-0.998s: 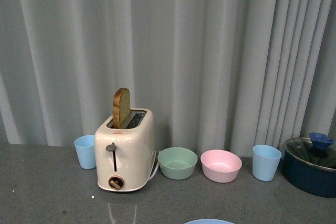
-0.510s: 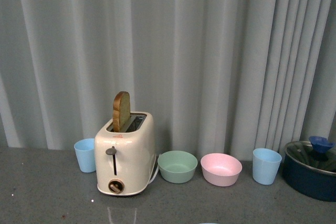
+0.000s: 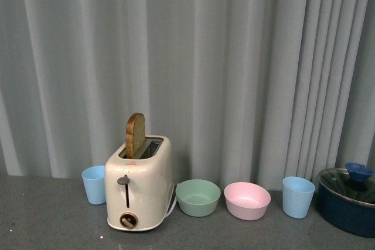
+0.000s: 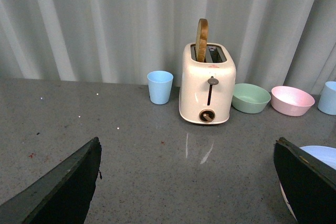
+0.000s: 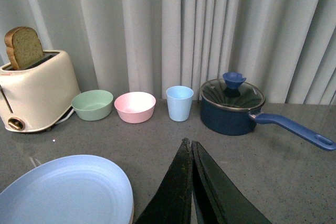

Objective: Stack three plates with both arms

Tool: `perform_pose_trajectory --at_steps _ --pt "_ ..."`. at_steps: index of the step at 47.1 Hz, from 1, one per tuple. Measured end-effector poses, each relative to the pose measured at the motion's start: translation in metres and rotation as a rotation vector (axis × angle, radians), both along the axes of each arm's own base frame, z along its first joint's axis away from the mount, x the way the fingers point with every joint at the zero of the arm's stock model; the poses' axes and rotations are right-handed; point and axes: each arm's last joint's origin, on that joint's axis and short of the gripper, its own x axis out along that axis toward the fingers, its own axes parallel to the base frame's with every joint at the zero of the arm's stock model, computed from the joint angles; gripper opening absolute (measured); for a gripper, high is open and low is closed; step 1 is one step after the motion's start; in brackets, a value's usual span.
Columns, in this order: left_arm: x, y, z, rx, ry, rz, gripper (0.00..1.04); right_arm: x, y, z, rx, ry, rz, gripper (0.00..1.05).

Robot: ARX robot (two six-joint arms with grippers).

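Since a second ago the front view has tilted up — the blue plate's rim has dropped out of sight, leaving the toaster (image 3: 139, 188) and bowls. Left wrist view: left claw (image 4: 189, 182) spread wide, empty, plate (image 4: 320, 157) beside one finger. Right wrist view: right claw (image 5: 191, 192) closed on nothing, blue plate (image 5: 65, 190) topping a stack on the surface (image 5: 294, 182) — a careless sweep could knock it.

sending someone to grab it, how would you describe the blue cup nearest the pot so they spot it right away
Start at the cream toaster holding a slice of bread, then follow the row along the curtain toward the dark blue lidded pot. The light blue cup stands between the pink bowl and that pot; the other blue cup sits beyond the toaster.
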Motion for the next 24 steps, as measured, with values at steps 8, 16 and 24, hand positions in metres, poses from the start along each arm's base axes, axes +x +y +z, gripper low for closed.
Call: perform_pose_trajectory --at_steps 8,16,24 --pt "0.0 0.0 0.0 0.0 0.0 0.0 0.98 -0.009 0.0 -0.005 0.0 0.031 0.0 0.03" --pt "0.0 0.0 0.0 0.0 -0.001 0.0 0.98 -0.011 0.0 -0.003 0.0 0.007 0.001 0.03" --pt "0.0 0.0 0.0 0.0 0.0 0.0 0.98 -0.011 0.0 -0.003 0.0 0.007 0.001 0.03"
